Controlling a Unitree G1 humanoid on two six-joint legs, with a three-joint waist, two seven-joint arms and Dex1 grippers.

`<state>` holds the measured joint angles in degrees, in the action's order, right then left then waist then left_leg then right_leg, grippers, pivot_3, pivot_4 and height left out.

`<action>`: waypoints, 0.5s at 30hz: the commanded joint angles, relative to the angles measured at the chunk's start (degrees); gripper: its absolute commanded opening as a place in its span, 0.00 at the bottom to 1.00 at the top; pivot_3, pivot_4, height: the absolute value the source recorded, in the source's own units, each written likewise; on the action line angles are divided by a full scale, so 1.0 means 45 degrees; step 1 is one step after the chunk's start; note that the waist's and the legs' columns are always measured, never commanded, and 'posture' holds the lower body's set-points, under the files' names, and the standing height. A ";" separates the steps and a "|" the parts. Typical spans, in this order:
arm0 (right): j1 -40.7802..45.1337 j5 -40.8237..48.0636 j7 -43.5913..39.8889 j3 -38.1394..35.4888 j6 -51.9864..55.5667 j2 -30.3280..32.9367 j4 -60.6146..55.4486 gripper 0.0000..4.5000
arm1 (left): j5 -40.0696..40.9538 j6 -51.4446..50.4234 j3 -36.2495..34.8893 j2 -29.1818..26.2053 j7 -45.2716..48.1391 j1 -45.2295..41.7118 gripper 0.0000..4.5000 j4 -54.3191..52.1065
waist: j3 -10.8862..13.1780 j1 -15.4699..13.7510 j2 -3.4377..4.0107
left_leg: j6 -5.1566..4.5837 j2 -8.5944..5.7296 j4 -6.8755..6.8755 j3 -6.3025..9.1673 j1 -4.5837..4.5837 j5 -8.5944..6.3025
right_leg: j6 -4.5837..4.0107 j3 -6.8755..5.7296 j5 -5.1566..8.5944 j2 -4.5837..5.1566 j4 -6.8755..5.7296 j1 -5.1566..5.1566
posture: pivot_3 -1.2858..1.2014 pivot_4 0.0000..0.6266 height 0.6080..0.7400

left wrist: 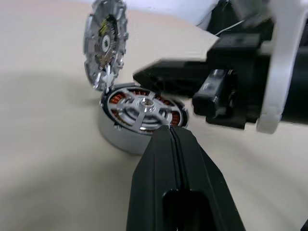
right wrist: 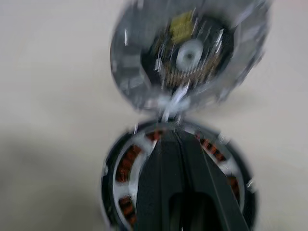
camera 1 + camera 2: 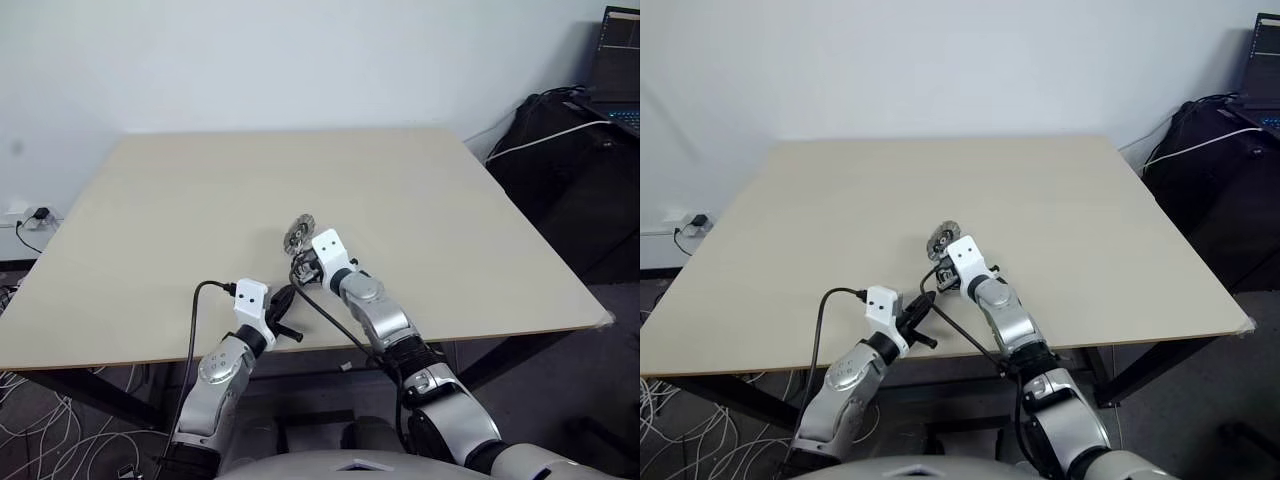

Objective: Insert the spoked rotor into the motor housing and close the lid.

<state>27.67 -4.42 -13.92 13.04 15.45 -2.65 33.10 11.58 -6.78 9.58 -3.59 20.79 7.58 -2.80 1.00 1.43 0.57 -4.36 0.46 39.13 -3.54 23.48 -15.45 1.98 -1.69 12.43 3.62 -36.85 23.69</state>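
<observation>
R fingers (image 1: pixel 144 77) pressed together, holding nothing, tips over the motor housing (image 1: pixel 142 118) at the foot of the upright lid (image 1: pixel 105 45). My read: a shut tip makes a firm poker, but it's set to draw back and open, leaving the lid standing, then shut again. L fingers (image 1: pixel 175 144) also shut tight, empty, tip just at the housing's near rim; prob there to brace it so it doesn't slide when the lid gets pushed.

Housing sits flat on the tabletop (image 3: pixel 450 200), near its front-centre. Spoked rotor (image 1: pixel 144 107) looks already seated: silver spokes + hub w/ copper windings showing between. Lid stands on edge at the housing's far rim, inner face toward the arms, tilted like an open hatch. So insert looks done, closing left.

Risk: lid could tip the wrong way or skid off the rim.
</observation>
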 commanded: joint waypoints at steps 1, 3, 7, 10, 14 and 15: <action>0.0256 -0.0129 -0.0077 0.0004 0.0323 0.0054 0.0349 0.00 | -0.0131 0.0356 -0.0025 0.0002 -0.0119 -0.0032 0.01 -0.0739 | -0.0008 0.0021 0.0010 | 0.0011 -0.0001 0.0000 -0.0002 -0.0001 -0.0006 | 0.0001 0.0003 -0.0001 0.0004 0.0000 0.0001 | 0.52 0.00 1.00; 0.0147 -0.0053 -0.0165 -0.0026 0.0359 0.0069 0.0174 0.00 | -0.0223 0.0457 -0.0011 -0.0026 -0.0167 0.0003 0.01 -0.0751 | -0.0013 0.0018 0.0014 | 0.0018 0.0001 0.0000 0.0001 -0.0009 -0.0011 | 0.0001 0.0001 -0.0001 0.0023 -0.0001 -0.0007 | 0.52 0.00 1.00; -0.0156 -0.0027 -0.0708 0.0127 0.0129 0.0435 -0.1236 0.00 | -0.0747 0.0900 0.0166 -0.0215 -0.0281 -0.0015 0.01 -0.0667 | -0.0021 -0.0005 0.0031 | 0.0020 0.0003 -0.0001 0.0004 -0.0010 -0.0012 | 0.0000 -0.0003 0.0000 0.0028 -0.0004 -0.0005 | 0.52 0.00 1.00; -0.0469 -0.0342 -0.2087 0.0948 0.0176 0.1485 -0.3151 0.00 | -0.1338 0.1595 0.0281 -0.0320 -0.0434 -0.0058 0.01 -0.0427 | -0.0014 -0.0018 0.0039 | 0.0018 -0.0003 -0.0001 0.0002 0.0003 -0.0012 | 0.0001 -0.0002 0.0000 0.0028 0.0003 0.0004 | 0.52 0.00 1.00; -0.0649 -0.0664 -0.3738 0.1777 0.0680 0.3003 -0.4636 0.00 | -0.2244 0.2961 0.0550 -0.0476 -0.0597 -0.0238 0.01 0.0186 | -0.0015 -0.0048 0.0038 | -0.0013 -0.0014 0.0001 0.0000 0.0008 0.0002 | 0.0002 -0.0001 0.0000 0.0045 0.0011 0.0007 | 0.52 0.00 1.00; -0.0656 -0.0681 -0.3991 0.1864 0.0816 0.3250 -0.4800 0.00 | -0.2509 0.3229 0.0620 -0.0530 -0.0701 -0.0283 0.01 0.0348 | -0.0015 -0.0052 0.0038 | -0.0012 -0.0010 0.0001 0.0001 0.0004 0.0002 | 0.0001 -0.0003 0.0000 0.0044 0.0009 0.0005 | 0.52 0.00 1.00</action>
<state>24.23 -7.00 -29.69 20.68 18.31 11.46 14.51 2.30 4.53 11.75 -5.82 18.42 7.42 -1.67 0.93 1.20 0.74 -4.41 0.44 39.14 -3.53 23.49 -15.44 1.98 -1.72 12.43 3.81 -36.81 23.72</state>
